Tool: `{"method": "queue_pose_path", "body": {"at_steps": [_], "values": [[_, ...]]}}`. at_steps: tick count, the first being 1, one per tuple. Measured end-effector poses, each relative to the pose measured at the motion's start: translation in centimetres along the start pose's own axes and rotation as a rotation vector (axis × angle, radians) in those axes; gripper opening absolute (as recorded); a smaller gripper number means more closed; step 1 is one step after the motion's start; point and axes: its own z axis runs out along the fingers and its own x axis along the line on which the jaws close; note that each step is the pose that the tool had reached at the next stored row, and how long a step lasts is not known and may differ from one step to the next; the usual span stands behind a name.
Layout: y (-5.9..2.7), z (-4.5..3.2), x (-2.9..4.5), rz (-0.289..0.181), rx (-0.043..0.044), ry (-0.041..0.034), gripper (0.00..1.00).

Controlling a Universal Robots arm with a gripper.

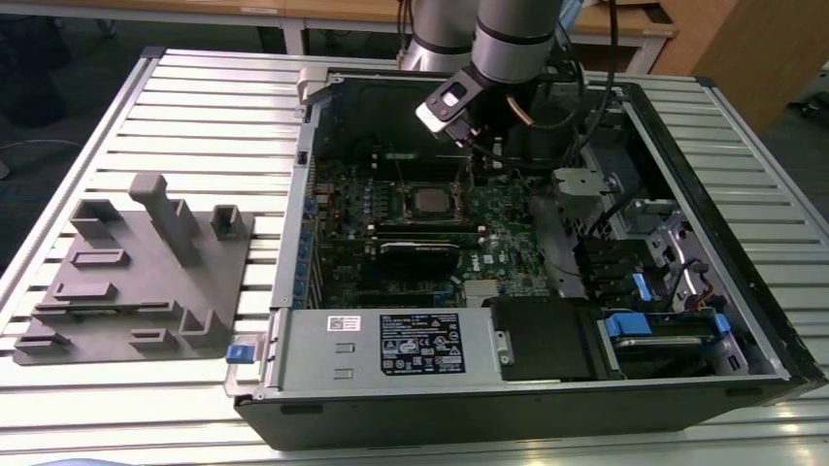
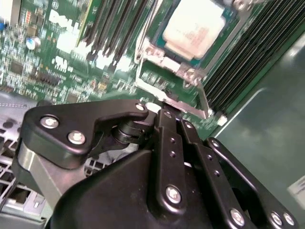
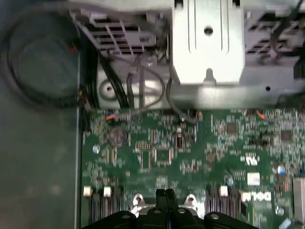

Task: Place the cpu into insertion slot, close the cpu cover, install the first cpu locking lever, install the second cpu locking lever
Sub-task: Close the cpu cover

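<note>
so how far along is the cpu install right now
Done: the cpu sits in the insertion slot, and the cpu cover appears to be down around it. In hand: the shut pincer hangs beside the socket, close to a locking lever, holding nothing I can see. Left: I can't tell that either lever is latched, so both may remain.

a silver-grey tubular arm point(image 1: 512, 34) carries black linked jaws studded with silver screws point(image 2: 173, 194)
</note>
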Motion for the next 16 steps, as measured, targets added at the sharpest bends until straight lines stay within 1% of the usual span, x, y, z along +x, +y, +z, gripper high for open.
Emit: {"method": "queue_pose_path", "body": {"at_steps": [3, 5, 12, 16], "values": [[-0.93, -0.03, -0.01, 0.0, -0.0003, 0.0003, 0.11], [-1.27, -0.05, -0.02, 0.0, -0.0002, 0.0002, 0.11], [-1.56, -0.06, -0.02, 0.0, -0.0002, 0.0003, 0.11], [-1.57, 0.01, -0.03, 0.0, -0.0009, 0.0003, 0.11]]}}
